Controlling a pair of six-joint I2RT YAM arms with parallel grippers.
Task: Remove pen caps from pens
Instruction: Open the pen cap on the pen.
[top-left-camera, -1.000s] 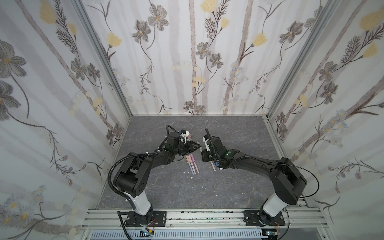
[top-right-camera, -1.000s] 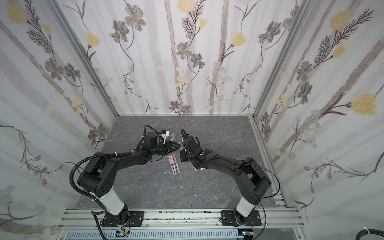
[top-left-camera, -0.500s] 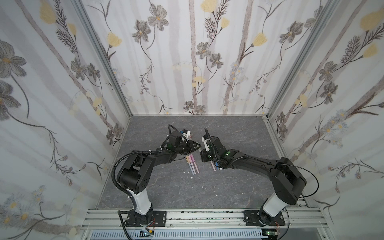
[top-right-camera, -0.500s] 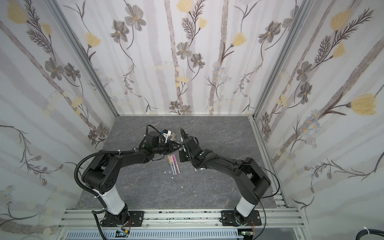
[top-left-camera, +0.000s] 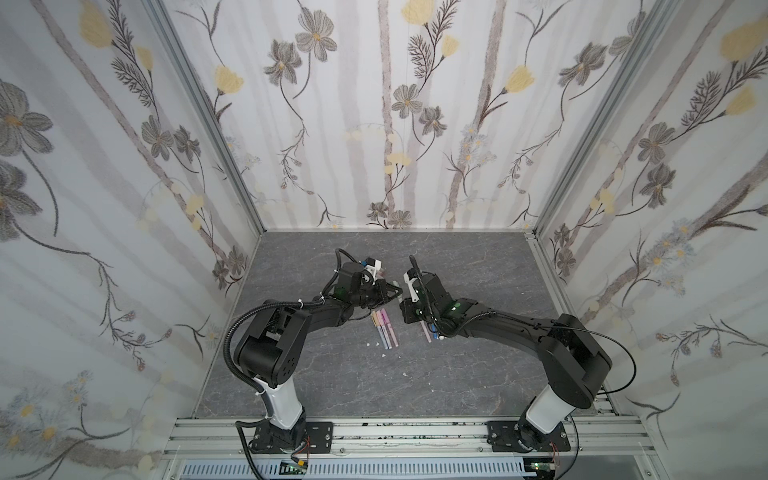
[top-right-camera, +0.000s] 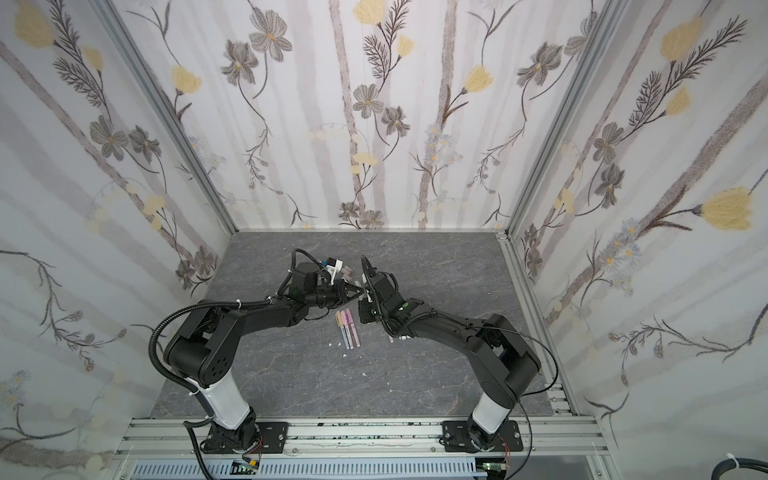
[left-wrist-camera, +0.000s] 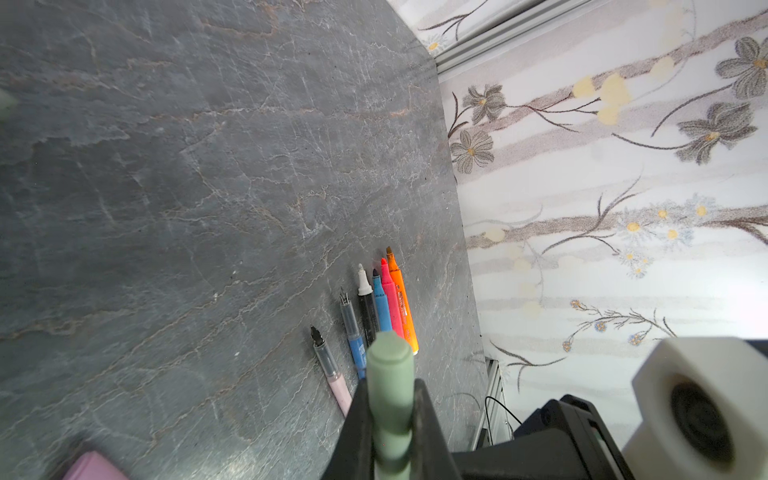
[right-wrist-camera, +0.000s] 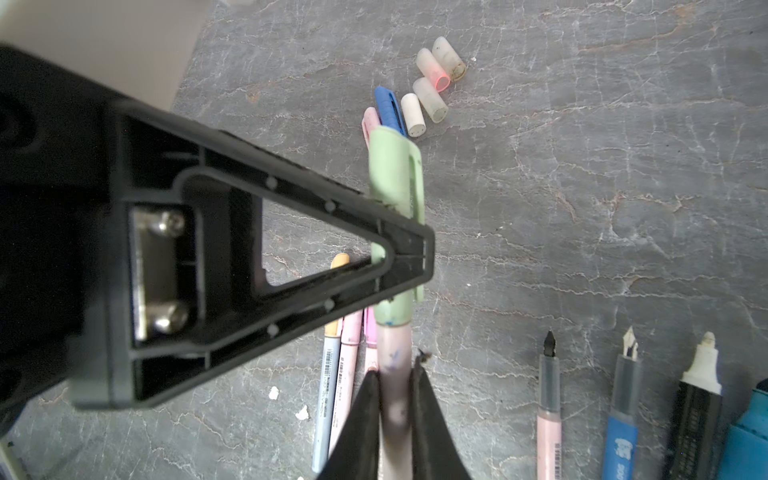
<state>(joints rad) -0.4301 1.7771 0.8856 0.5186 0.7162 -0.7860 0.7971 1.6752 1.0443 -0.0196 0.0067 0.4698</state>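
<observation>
Meeting over the middle of the dark grey stone-patterned tabletop (top-left-camera: 478, 266), the two arms share one pen, well apart from every wall. The left gripper (left-wrist-camera: 390, 399) is pressed together on that pen's sage-green plastic cap (right-wrist-camera: 395, 174). The right gripper (right-wrist-camera: 395, 376) pinches the pen's pale pink barrel (right-wrist-camera: 395, 349). The cap is seated on the barrel end.

Just on the near side of the grippers, between the arms, three capped slim pastel marker pens (top-left-camera: 384, 328) lie side by side. To their right, partly under the right forearm, is a row of uncapped pens with pink, blue, black, red and orange barrels (left-wrist-camera: 374, 307), their tips bare. A small cluster of loose stubby caps, white, translucent, pink and blue (right-wrist-camera: 432, 83), rests just beyond the grippers on the far side.

Bare grey surface stretches from this group towards the far wall and towards both side walls. A few tiny white specks (top-left-camera: 384, 355) dot it near the capped pens.

An aluminium rail (top-left-camera: 415, 432) runs along the near edge and carries both arm bases. Pale wallpaper printed with grey and yellow flowers (top-left-camera: 386, 104) lines the far wall and both side walls.
</observation>
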